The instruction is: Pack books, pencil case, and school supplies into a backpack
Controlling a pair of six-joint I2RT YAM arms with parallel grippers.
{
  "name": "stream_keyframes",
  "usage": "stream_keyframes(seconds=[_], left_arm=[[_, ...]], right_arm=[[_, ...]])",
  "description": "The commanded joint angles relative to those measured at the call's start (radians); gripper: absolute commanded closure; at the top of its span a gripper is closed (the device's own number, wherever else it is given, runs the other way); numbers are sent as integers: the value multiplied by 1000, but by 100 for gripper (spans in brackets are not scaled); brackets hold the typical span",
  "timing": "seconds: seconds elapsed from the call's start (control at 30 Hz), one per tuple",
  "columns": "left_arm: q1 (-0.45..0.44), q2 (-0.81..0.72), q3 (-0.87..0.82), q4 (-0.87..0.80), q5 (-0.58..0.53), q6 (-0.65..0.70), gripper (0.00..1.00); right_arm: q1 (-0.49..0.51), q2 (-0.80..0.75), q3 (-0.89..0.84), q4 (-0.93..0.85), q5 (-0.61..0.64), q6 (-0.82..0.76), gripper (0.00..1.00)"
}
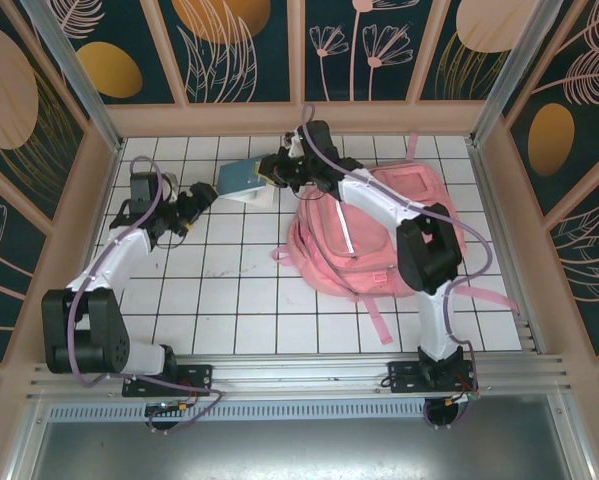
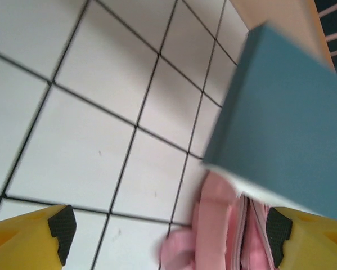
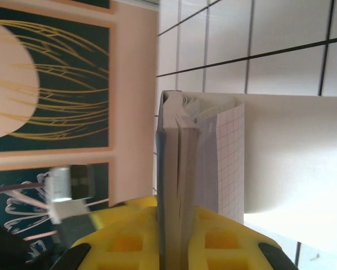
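Observation:
The pink backpack (image 1: 329,255) lies right of the table's middle, and its zipper edge and a strap (image 2: 230,225) show in the left wrist view. My right gripper (image 1: 274,172) reaches to the back of the table, left of the backpack. It is shut on a dark teal flat square pad (image 1: 241,178), held tilted above the tiles. In the right wrist view the pad's page edges (image 3: 176,169) stand clamped between the yellow fingers of that gripper (image 3: 178,247). My left gripper (image 1: 201,200) hovers open just left of the pad, with the teal cover (image 2: 286,124) close ahead of its jaws (image 2: 169,230).
A raised wooden wall (image 1: 279,118) runs along the back, close behind the pad. Loose pink straps (image 1: 379,320) trail from the backpack toward the front rail (image 1: 299,365). White tiles (image 1: 229,290) lie bare in front of the left arm.

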Motion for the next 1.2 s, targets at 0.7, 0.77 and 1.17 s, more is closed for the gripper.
stream_keyframes(seconds=[0.7, 0.77, 1.17], left_arm=[[-8, -72, -123, 303, 291, -170, 11], [-17, -68, -128, 337, 301, -194, 11], [-95, -47, -114, 399, 313, -224, 27]], right_arm=[[33, -366, -458, 371, -104, 130, 98], [38, -374, -470, 385, -109, 137, 98], [51, -385, -509, 411, -108, 150, 99]])
